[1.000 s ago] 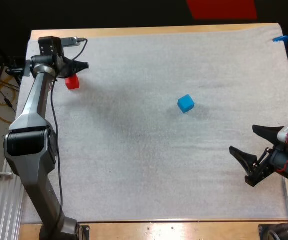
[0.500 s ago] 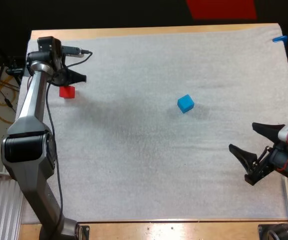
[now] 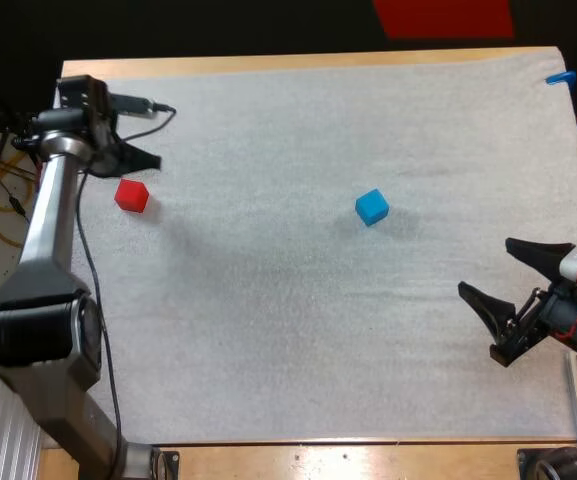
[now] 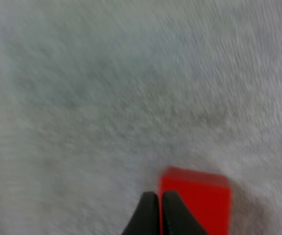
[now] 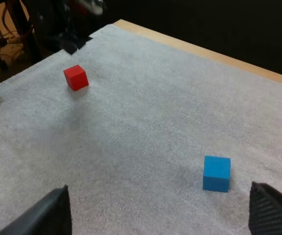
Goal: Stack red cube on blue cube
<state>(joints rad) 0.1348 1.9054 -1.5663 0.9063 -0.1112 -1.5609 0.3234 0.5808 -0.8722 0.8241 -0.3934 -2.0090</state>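
Red cube sat upper left, just below my left pincer, closed on nothing; right pincer hung open, way farther off.

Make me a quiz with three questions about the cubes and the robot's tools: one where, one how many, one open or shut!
1. Where is the red cube? A) on the mat by the left tool B) on the other cube C) in the air
2. How many cubes? A) one B) two C) three
3. The right tool is A) open B) shut on a cube C) shut on nothing
Answers: 1A, it lies on the mat beside that tool's tips. 2B, one red, one blue cube. 3A, its fingers stand apart.
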